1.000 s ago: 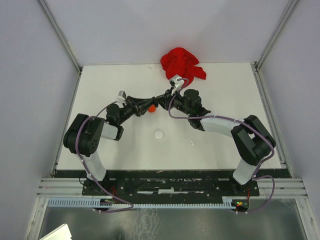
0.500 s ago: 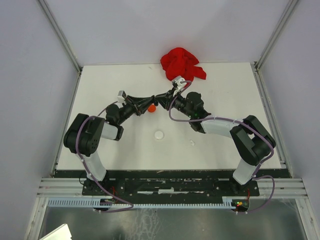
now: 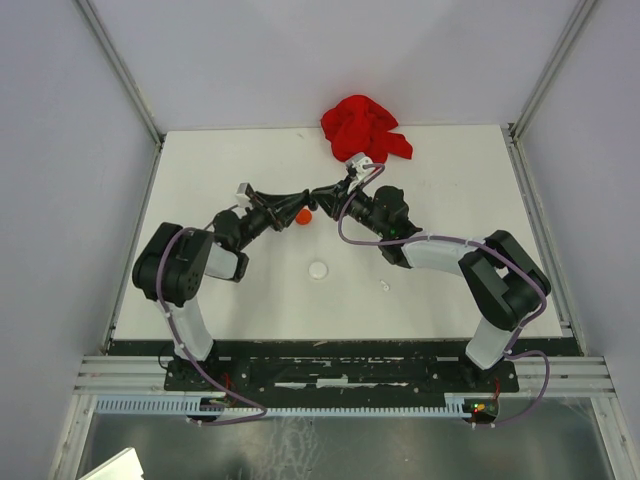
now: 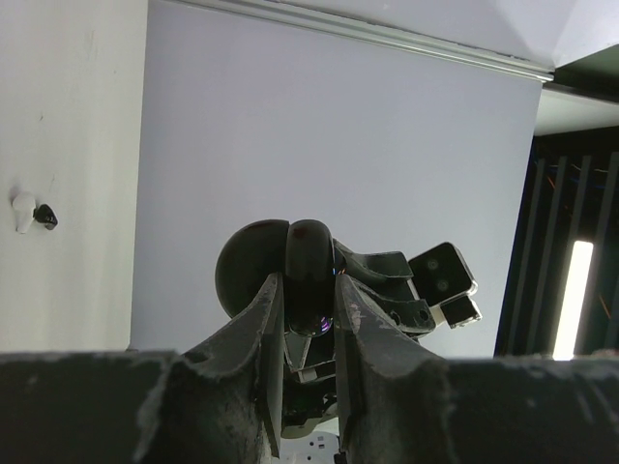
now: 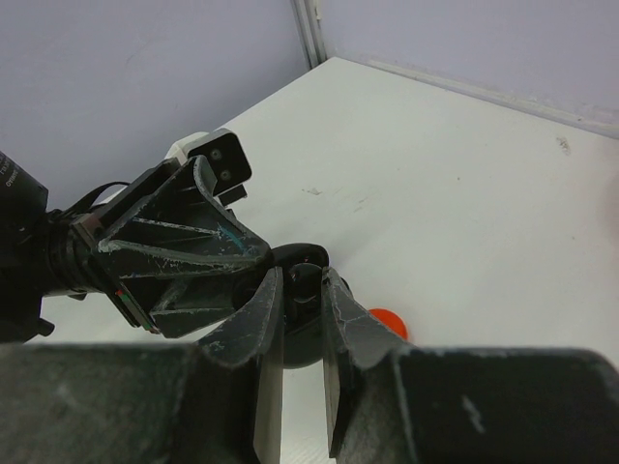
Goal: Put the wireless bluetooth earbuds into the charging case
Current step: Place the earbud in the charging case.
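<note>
The left hand (image 4: 308, 290) pinches a black round case (image 4: 309, 246) edge-on.

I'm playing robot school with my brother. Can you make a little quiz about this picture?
1. True or false: the red cloth is folded into a neat square.
2. What do the left pincer and the right pincer both grip? A) a blue cup B) the black charging case C) a spoon
3. Fill in: the small disc nearest the pincers is coloured ____.
Key: 1 false; 2 B; 3 orange.
</note>
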